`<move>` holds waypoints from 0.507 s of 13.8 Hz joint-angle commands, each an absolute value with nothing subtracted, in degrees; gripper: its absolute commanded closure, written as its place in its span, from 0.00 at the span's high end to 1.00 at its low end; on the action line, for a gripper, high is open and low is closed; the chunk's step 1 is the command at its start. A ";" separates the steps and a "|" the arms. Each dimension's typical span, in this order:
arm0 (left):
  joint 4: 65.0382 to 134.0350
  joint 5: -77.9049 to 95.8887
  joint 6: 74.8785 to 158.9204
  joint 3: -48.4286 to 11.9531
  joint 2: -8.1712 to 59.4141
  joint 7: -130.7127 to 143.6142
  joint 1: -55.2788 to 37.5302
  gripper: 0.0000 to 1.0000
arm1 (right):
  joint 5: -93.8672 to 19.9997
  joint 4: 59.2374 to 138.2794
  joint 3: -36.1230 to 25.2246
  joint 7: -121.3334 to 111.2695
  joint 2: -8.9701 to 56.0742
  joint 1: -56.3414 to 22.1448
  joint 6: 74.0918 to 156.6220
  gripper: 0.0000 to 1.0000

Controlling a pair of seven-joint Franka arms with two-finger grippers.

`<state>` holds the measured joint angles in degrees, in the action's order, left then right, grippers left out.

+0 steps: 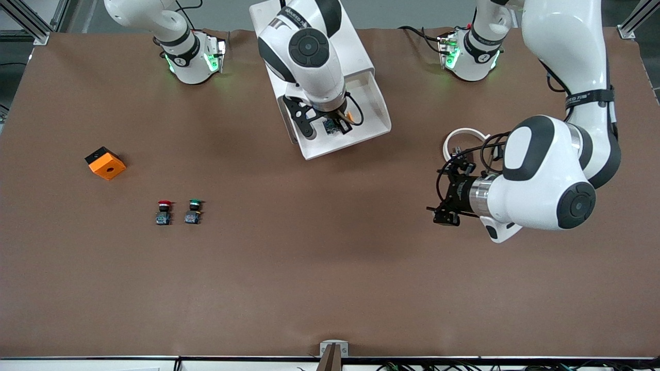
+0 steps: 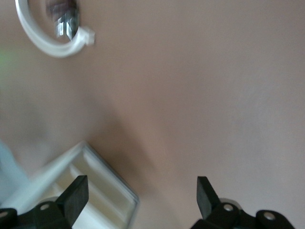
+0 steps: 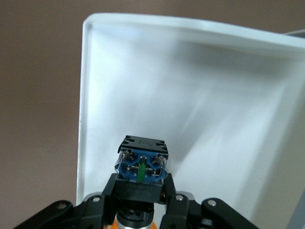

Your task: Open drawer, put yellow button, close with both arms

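The top drawer (image 1: 379, 111) stands pulled out of the white cabinet (image 1: 356, 46) toward the front camera. My right gripper (image 1: 335, 124) hangs over the open tray, shut on the yellow button (image 1: 331, 127). In the right wrist view the button (image 3: 142, 164) shows its blue base pointing away from the gripper (image 3: 141, 183), its orange cap tucked back between the fingers, with the white drawer floor (image 3: 214, 95) under it. My left gripper (image 1: 438, 190) is open over bare table toward the left arm's end, holding nothing. Its wrist view shows the gripper (image 2: 140, 195) wide open and a corner of the drawer (image 2: 95, 186).
A white ring (image 1: 464, 138) (image 2: 52, 43) lies on the table just by the left gripper. Toward the right arm's end sit an orange block with a hole (image 1: 105, 163), a red-capped button (image 1: 164, 211) and a green-capped button (image 1: 193, 210).
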<state>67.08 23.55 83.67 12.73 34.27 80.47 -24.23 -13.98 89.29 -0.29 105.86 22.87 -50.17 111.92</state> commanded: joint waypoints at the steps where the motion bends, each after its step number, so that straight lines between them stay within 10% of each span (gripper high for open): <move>1: 69.34 16.10 84.38 11.95 30.25 72.53 -25.05 1.00 | -13.71 87.54 -1.14 107.05 23.99 -50.98 111.53 0.22; 4: 69.52 15.64 84.99 11.87 29.01 67.10 -24.70 1.00 | -13.36 87.54 -1.05 106.96 24.08 -51.06 111.53 0.33; 7: 70.66 15.64 86.66 11.87 28.56 56.45 -25.14 1.00 | -13.45 87.45 -1.05 106.96 24.00 -51.06 111.45 1.00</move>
<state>67.98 16.95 84.71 12.26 30.13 61.40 -24.69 -13.85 89.09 -0.42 106.05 23.34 -50.31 111.92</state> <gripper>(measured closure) 0.000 0.436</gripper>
